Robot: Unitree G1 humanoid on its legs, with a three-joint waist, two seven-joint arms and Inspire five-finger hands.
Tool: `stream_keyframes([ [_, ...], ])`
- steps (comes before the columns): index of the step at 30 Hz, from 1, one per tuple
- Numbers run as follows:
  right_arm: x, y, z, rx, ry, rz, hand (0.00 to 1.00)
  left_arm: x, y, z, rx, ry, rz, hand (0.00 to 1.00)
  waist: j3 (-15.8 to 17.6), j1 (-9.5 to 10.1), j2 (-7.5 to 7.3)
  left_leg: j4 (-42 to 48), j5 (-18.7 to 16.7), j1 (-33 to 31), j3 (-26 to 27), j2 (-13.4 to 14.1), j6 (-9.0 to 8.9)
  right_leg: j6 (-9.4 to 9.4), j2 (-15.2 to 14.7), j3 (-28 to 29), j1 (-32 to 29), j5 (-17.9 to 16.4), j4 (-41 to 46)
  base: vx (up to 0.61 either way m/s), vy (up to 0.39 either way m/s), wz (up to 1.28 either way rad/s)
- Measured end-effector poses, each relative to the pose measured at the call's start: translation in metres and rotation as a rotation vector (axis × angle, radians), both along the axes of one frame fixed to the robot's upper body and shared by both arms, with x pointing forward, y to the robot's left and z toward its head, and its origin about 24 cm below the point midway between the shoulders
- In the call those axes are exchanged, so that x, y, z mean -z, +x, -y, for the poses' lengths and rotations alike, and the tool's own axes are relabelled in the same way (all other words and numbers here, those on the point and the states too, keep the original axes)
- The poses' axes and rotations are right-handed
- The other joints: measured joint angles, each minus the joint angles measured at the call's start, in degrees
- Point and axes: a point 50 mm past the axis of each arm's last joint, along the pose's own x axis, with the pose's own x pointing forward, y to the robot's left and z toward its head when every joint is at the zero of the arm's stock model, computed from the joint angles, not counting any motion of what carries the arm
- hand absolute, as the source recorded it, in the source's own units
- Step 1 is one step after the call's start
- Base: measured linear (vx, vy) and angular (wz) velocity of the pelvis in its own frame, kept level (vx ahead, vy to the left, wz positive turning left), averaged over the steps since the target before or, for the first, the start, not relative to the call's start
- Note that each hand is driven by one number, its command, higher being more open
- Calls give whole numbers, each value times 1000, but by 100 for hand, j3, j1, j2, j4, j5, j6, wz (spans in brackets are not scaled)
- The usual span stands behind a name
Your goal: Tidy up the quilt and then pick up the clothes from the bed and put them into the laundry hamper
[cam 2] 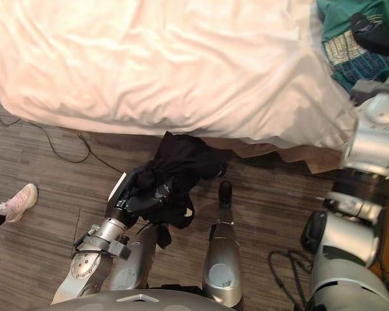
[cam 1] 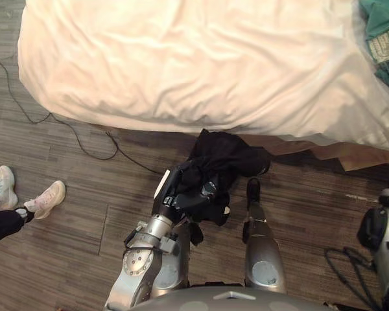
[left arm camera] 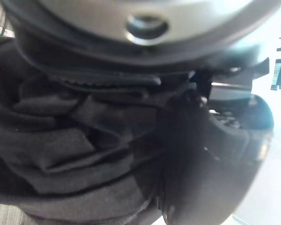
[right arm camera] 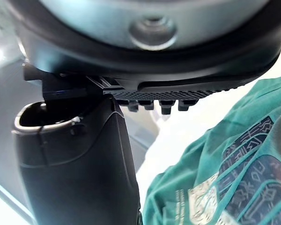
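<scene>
Black garment [cam 1: 228, 157] bunched in the left hand [cam 1: 189, 196], off the bed and over the floor.

The dark cloth is crumpled in the left hand's curled fingers, hanging above the wood-look floor [cam 1: 65, 246] just off the near edge of the bed, at about 6 o'clock from the white quilt [cam 1: 181, 58]. The quilt lies spread over the mattress with soft creases. Up at 2 o'clock a teal printed shirt [cam 2: 340, 48] sits on the bed's far right corner, and the right hand [cam 2: 376, 32] hangs just over it; that hand is open. At 8 o'clock, a person's pale sneakers [cam 1: 47, 197] stand on the floor.
</scene>
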Motion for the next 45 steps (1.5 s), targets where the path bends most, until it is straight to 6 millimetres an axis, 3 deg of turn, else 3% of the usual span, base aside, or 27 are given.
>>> stream_keyframes([
  [1, -4, 1, 9, 14, 24, -16, 100, 1, 0, -3, 3, -3, -6, 0, 4, 31, 17, 0, 0, -96, 10, -9, 0, -1, -10, 8, -105, 3, 8, 0, 0, 0],
  [2, -5, 2, 18, 38, 47, -50, 0, 1, 0, -6, 4, 13, -7, 0, 2, 69, 43, 0, -1, -175, 28, -19, -1, 0, -23, 42, -203, 4, 32, 0, 0, 0],
  [6, 1, 0, 43, 62, 142, -124, 0, 0, 1, -13, -16, 3, -7, 0, 15, 248, 159, 0, -48, -484, 89, -46, -63, 10, -93, 72, -562, 10, 83, 2, 6, -2],
  [11, -9, -11, 50, 91, 6, -179, 0, -3, 6, -22, -97, -23, 7, 0, 16, 312, 162, 19, -147, -553, 241, -41, -150, -30, -179, 67, -842, -203, 558, 29, 37, 3],
  [13, 6, -11, 49, 78, -25, -231, 0, -7, 7, -20, -102, -40, 25, 0, 17, 271, 161, 107, -400, -241, 1554, 194, -88, -47, -332, -36, -831, -426, 1036, 78, 40, 30],
  [14, 22, -12, 46, 66, -53, -269, 0, -13, 7, -17, -96, -58, 48, 0, 23, 264, 152, 406, -161, -107, 2042, 337, 205, -8, -420, -114, -773, -695, 1440, 95, -9, 49],
  [15, 47, -13, 38, 33, -58, -300, 0, -18, 11, -15, -89, -65, 72, 0, 54, 229, 61, 608, -173, 77, 2100, 275, 383, -5, -579, -162, -609, -1030, 1844, 100, -40, 63],
  [17, 75, -12, 23, -26, -61, -325, 0, -21, 12, -16, -97, -71, 87, 0, 40, 186, 36, 648, -167, 280, 1939, 257, 376, -32, -641, -307, -323, -1224, 2014, 86, -84, 60],
  [19, 137, -17, -34, -220, -21, -325, 0, -32, 17, -26, -135, -65, 141, 0, -138, 105, -17, -1, 468, 599, 1372, 137, 98, -139, -703, -903, 173, -1528, 2068, 84, -194, 92],
  [20, 151, -21, -43, -249, 6, -328, 0, -33, 19, -27, -139, -62, 150, 0, -151, 89, -60, 194, 220, 613, 1354, 215, 190, -162, -765, -1048, 254, -1543, 2068, 74, -205, 83],
  [21, 170, -26, -59, -296, 50, -333, 0, -32, 23, -28, -143, -60, 149, 0, -169, 97, -117, 829, -376, 666, 1566, 357, 425, -163, -805, -1192, 431, -1542, 2087, 89, -138, 87],
  [22, 200, -38, -83, -361, 127, -355, 0, -23, 25, -29, -157, -58, 112, 0, -250, -10, -211, 1723, -1165, 894, 1842, 607, 479, -161, -867, -1498, 792, -1539, 2029, 83, -103, 101],
  [23, 220, -48, -96, -393, 179, -388, 0, -14, 25, -30, -164, -53, 76, 0, -349, -106, -185, 1988, -1417, 1078, 1941, 754, 428, -162, -892, -1733, 1040, -1539, 2023, 76, 14, 99],
  [25, 255, -66, -120, -487, 300, -448, 0, 1, 26, -33, -181, -31, 11, 0, -550, -204, -253, 2166, -1523, 1181, 2079, 820, 463, -163, -966, -2102, 1374, -1539, 2097, 60, 99, 85],
  [26, 279, -77, -144, -566, 376, -523, 0, 13, 25, -38, -213, -19, -41, 0, -705, -204, -469, 2165, -1462, 1189, 2080, 700, 558, -166, -1017, -2299, 1485, -1539, 2063, 37, 93, 77],
  [27, 289, -81, -157, -620, 418, -554, 0, 19, 25, -40, -236, -13, -69, 0, -752, -205, -548, 2133, -1462, 1183, 2055, 644, 559, -169, -1021, -2397, 1572, -1535, 2012, 10, 85, 92],
  [28, 310, -86, -193, -775, 497, -637, 0, 34, 25, -42, -297, 2, -144, 0, -839, -210, -709, 1978, -1451, 1146, 1788, 552, 556, -161, -1020, -2679, 1815, -1530, 1855, -46, 34, 86],
  [31, 332, -79, -258, -1046, 537, -777, 0, 58, 20, -43, -353, 19, -268, 0, -986, -93, -758, 1255, -1329, 1112, 1369, 142, 607, -117, -1085, -3263, 2157, -1307, 1611, -118, 50, 119],
  [33, 334, -72, -277, -1116, 524, -807, 0, 68, 15, -39, -358, 12, -315, 0, -1066, 12, -671, 966, -1357, 1199, 1663, 59, 616, -152, -1125, -3613, 2324, -905, 1325, -82, 128, 111],
  [34, 332, -66, -287, -1154, 502, -816, 0, 72, 10, -39, -370, 4, -338, 0, -1085, 127, -614, 1400, -1402, 1137, 1714, 216, 603, -124, -1108, -3797, 2487, -862, 1362, -34, 140, 146],
  [35, 334, -59, -290, -1159, 490, -839, 0, 77, 5, -40, -387, 1, -370, 0, -1092, 214, -603, 1447, -1344, 1116, 1401, 113, 869, -204, -1217, -3988, 2665, -801, 1616, -22, 133, 139],
  [37, 341, -59, -285, -1125, 508, -861, 0, 79, 4, -45, -402, 8, -383, 0, -1145, 273, -642, 1263, -1218, 1176, 668, -148, 1078, -459, -1431, -4171, 2878, -660, 2239, 50, 152, 199],
  [39, 351, -66, -281, -1092, 551, -884, 0, 80, 4, -55, -432, 39, -377, 0, -1229, 328, -819, 1061, -1167, 1167, -111, -420, 1079, -461, -1333, -3665, 2936, -1222, 2395, 72, 67, 231],
  [41, 365, -85, -278, -1045, 630, -917, 0, 88, 2, -65, -455, 91, -409, 0, -1336, 302, -971, 792, -999, 1258, -1116, -858, 1082, -612, -760, -1924, 2688, -1854, 2369, 81, -17, 241],
  [43, 379, -106, -276, -1008, 696, -961, 0, 99, -3, -68, -454, 136, -460, 0, -1392, 291, -1060, 668, -902, 1382, -1846, -1195, 1093, -622, -296, -782, 2554, -2219, 2400, 119, -49, 225],
  [44, 384, -113, -277, -1000, 717, -977, 0, 103, -6, -68, -455, 147, -479, 0, -1398, 300, -1071, 654, -892, 1414, -2069, -1289, 1084, -596, -165, -571, 2507, -2291, 2404, 160, -93, 256],
  [45, 395, -134, -280, -982, 768, -1030, 0, 114, -15, -72, -471, 167, -541, 0, -1395, 365, -1068, 533, -876, 1592, -2587, -1472, 1065, -629, 215, -237, 2299, -2447, 2476, 127, -79, 180],
])
